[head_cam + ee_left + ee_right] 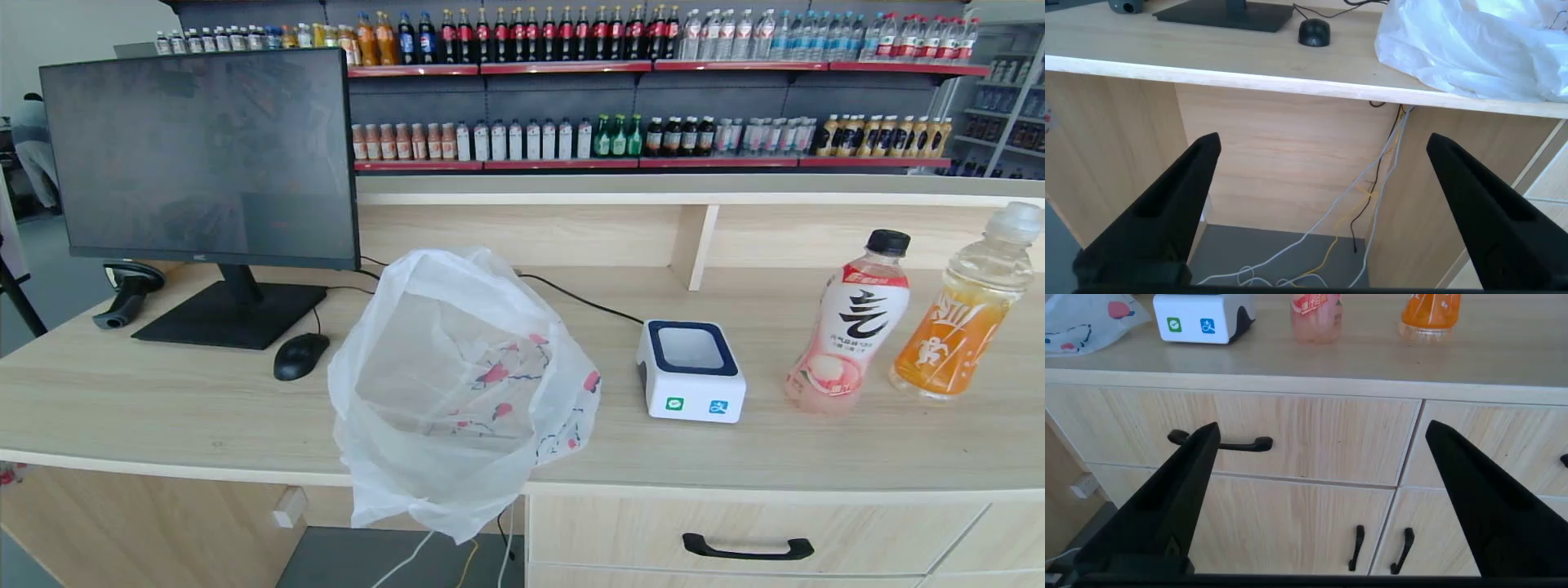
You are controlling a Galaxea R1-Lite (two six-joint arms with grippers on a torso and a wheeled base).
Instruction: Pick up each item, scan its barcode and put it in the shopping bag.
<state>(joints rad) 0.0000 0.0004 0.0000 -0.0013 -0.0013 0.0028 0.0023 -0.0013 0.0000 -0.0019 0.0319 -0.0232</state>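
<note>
A pale wooden bench with drawers below stands before dark, red-edged shelves stocked with drinks. The floor is grey.

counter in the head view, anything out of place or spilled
Only the shopping bag stands out: it slumps over the counter front edge, partly hanging off. The pink bottle and orange bottle stand capped with nothing spilled, and the scanner sits flat.

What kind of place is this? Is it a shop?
Most likely a shop checkout: shelves of drink bottles behind, a barcode scanner and a shopping bag on the counter.
</note>
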